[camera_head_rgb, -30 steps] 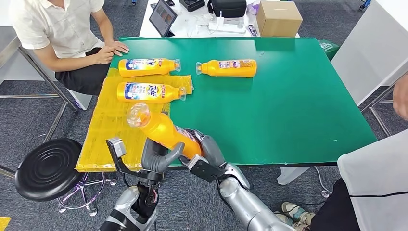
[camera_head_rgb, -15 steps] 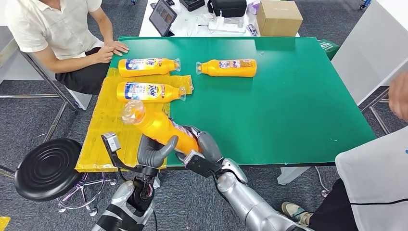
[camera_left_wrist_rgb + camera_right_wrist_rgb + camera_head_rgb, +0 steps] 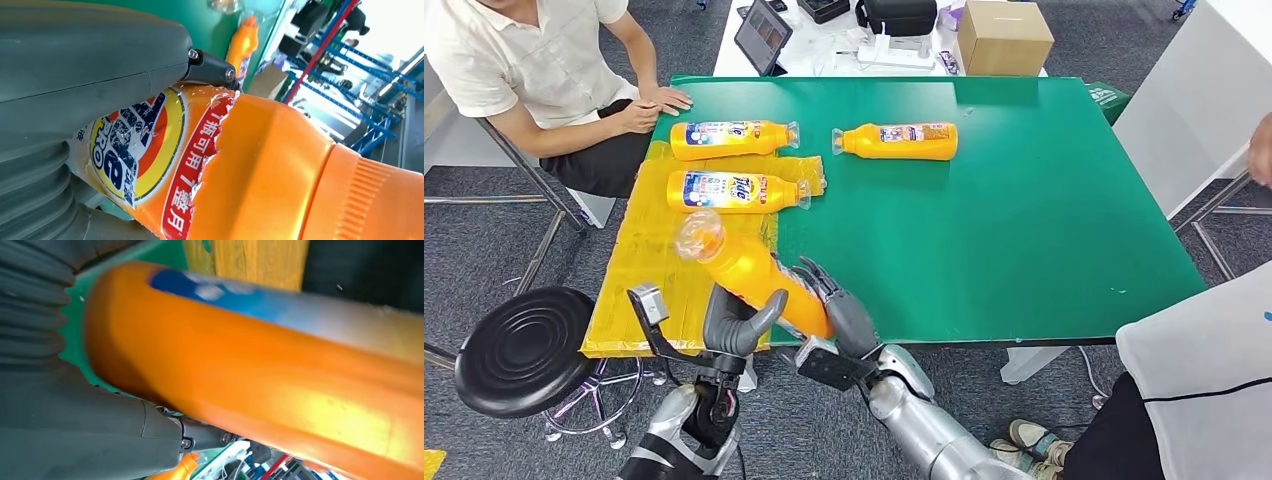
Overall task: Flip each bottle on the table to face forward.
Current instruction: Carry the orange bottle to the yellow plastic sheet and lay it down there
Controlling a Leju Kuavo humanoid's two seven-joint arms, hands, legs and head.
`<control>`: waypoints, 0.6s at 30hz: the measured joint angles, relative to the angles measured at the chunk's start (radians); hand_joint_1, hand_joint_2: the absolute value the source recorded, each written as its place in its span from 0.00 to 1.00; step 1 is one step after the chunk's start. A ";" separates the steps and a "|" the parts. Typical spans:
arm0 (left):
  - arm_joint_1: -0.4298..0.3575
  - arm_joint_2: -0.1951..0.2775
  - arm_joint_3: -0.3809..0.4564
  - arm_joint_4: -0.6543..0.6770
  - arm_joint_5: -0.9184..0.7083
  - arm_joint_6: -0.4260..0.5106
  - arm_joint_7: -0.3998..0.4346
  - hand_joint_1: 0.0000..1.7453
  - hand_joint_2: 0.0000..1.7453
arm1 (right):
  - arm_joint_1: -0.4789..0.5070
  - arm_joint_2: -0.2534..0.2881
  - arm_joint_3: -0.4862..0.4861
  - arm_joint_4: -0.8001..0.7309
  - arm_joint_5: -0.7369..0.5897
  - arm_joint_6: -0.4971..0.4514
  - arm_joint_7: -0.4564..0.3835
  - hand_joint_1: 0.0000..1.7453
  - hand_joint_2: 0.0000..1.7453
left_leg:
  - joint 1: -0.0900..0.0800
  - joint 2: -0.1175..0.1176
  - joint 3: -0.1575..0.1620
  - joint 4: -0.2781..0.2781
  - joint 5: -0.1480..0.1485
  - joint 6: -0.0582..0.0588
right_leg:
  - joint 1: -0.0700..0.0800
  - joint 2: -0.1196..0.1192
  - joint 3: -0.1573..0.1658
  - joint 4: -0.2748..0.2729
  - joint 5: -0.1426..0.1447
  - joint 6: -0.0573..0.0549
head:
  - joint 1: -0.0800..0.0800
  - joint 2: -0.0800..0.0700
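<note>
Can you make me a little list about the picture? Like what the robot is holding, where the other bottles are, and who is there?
Held thing: orange plastic detergent bottle, tilted, clear cap end pointing away from the robot
Left hand: grips the bottle
Right hand: letting go of the bottle's base end
Other bottles: three orange bottles lying down, two by the yellow mat, one on the green table
People: a seated person in a white shirt at the table's far left corner

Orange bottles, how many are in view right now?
4. Three lie on the table: far-left bottle, far-middle bottle, and one just nearer. The fourth bottle is gripped by the left hand.
</note>
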 joint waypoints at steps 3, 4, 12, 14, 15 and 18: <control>0.001 0.007 0.011 -0.008 -0.027 0.039 -0.004 1.00 1.00 | 0.011 0.000 0.003 -0.004 0.001 -0.012 0.000 0.00 0.00 | 0.000 0.000 0.000 0.000 0.000 0.000 | 0.000 0.000 0.000 0.000 0.000 0.000 | 0.000 0.000; 0.001 0.008 0.016 -0.009 -0.050 0.069 -0.008 1.00 1.00 | 0.017 -0.001 0.003 -0.008 -0.001 -0.018 0.000 0.00 0.00 | 0.000 0.000 0.000 0.000 0.000 0.000 | 0.000 0.000 0.000 0.000 0.000 0.000 | 0.000 0.000; -0.012 0.039 0.091 -0.041 -0.511 0.499 -0.120 1.00 1.00 | 0.122 -0.055 -0.004 -0.144 -0.061 -0.135 -0.001 0.00 0.00 | 0.000 0.000 0.000 0.000 0.000 0.000 | 0.000 0.000 0.000 0.000 0.000 0.000 | 0.000 0.000; -0.017 0.046 0.104 -0.046 -0.561 0.537 -0.129 1.00 1.00 | 0.139 -0.070 -0.006 -0.176 -0.064 -0.150 -0.001 0.00 0.00 | 0.000 0.000 0.000 0.000 0.000 0.000 | 0.000 0.000 0.000 0.000 0.000 0.000 | 0.000 0.000; -0.018 0.048 0.109 -0.047 -0.568 0.543 -0.130 1.00 1.00 | 0.145 -0.075 -0.007 -0.189 -0.064 -0.151 -0.001 0.00 0.00 | 0.000 0.000 0.000 0.000 0.000 0.000 | 0.000 0.000 0.000 0.000 0.000 0.000 | 0.000 0.000; -0.019 0.052 0.116 -0.050 -0.575 0.550 -0.131 1.00 1.00 | 0.156 -0.085 -0.007 -0.215 -0.064 -0.152 -0.001 0.00 0.00 | 0.000 0.000 0.000 0.000 0.000 0.000 | 0.000 0.000 0.000 0.000 0.000 0.000 | 0.000 0.000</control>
